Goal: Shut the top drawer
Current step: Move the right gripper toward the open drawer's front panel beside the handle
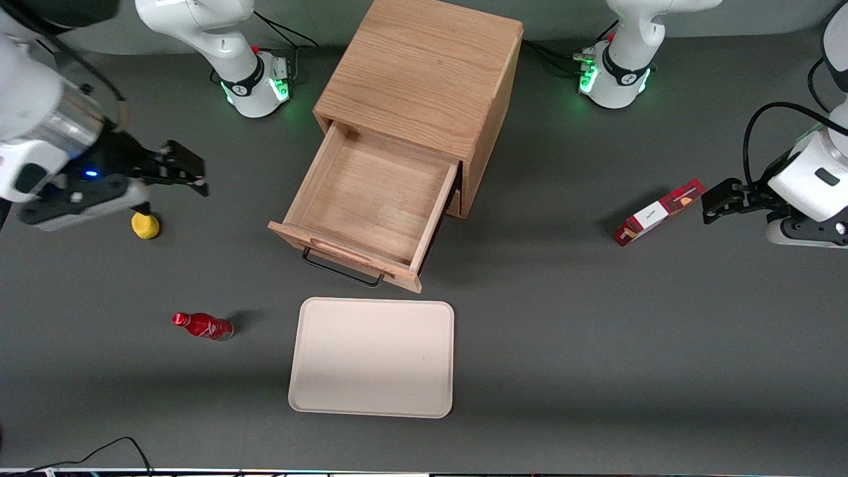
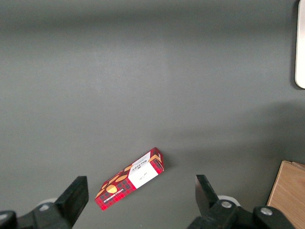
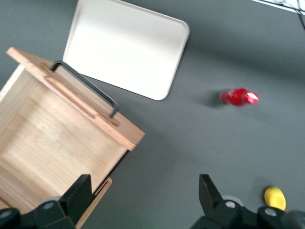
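My pincer (image 1: 189, 173) hangs released, off toward the working arm's end, since the shallow light-oak top drawer (image 1: 371, 199) sits pulled out, needing a push.

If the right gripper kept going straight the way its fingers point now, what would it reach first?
Hard to say: the gripper, fingers open, hangs toward the working arm's end of the table, but its height is unclear, and so is what it would reach first.

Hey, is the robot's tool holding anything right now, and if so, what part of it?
Nothing is held. The tool hangs open above the table near the lemon, well away from the open top drawer.
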